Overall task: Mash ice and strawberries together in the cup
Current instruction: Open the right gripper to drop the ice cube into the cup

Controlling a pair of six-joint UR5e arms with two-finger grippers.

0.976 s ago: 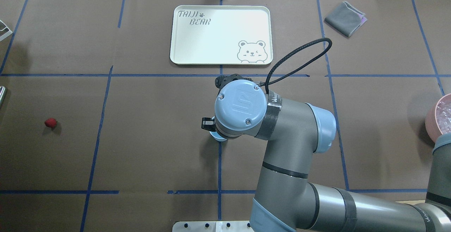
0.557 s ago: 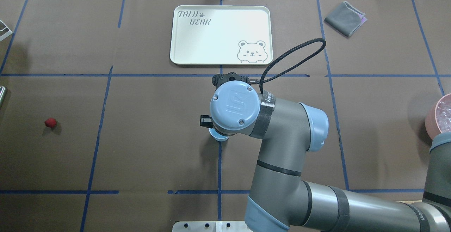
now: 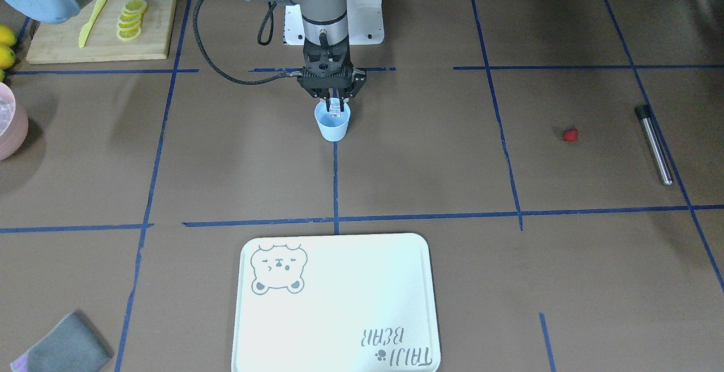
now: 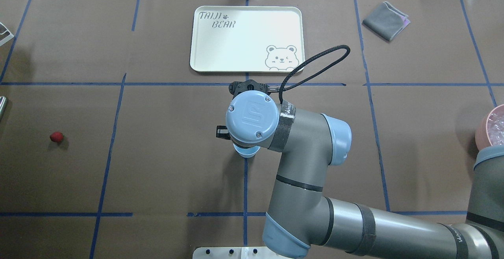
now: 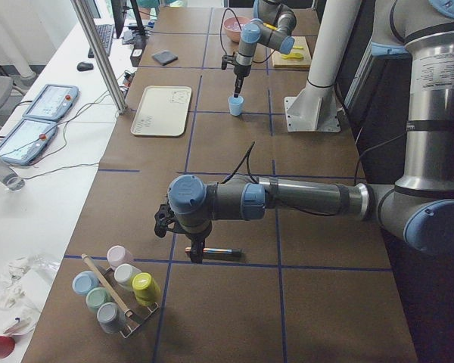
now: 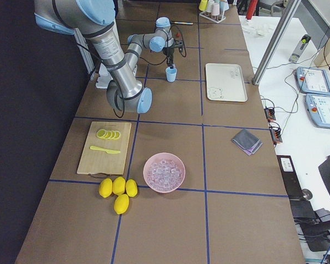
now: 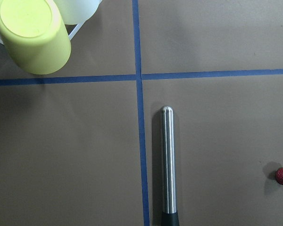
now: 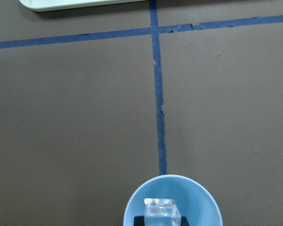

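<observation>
The right gripper [image 3: 335, 102] is clenched on the small clear, glassy ice cube [image 8: 162, 210], right over the mouth of the small light-blue tapered plastic cup [image 3: 333, 128], which stands upright on the matte brown table cover [image 3: 424, 180]. Compared with one second before, the right arm's wrist has shifted to the left in the overhead view and hides most of the cup, which kept its place. The tiny red roundish strawberry [image 3: 570, 135] lies well apart, near a shiny steel rod with a black end [image 3: 654, 145]; the left gripper [image 5: 194, 253] hangs over this rod, but one cannot tell whether it is open or closed.

Light-blue cup [image 3: 333, 124], clear ice [image 8: 162, 213], red strawberry [image 3: 570, 135], bear-printed white tray [image 3: 350, 281].
</observation>
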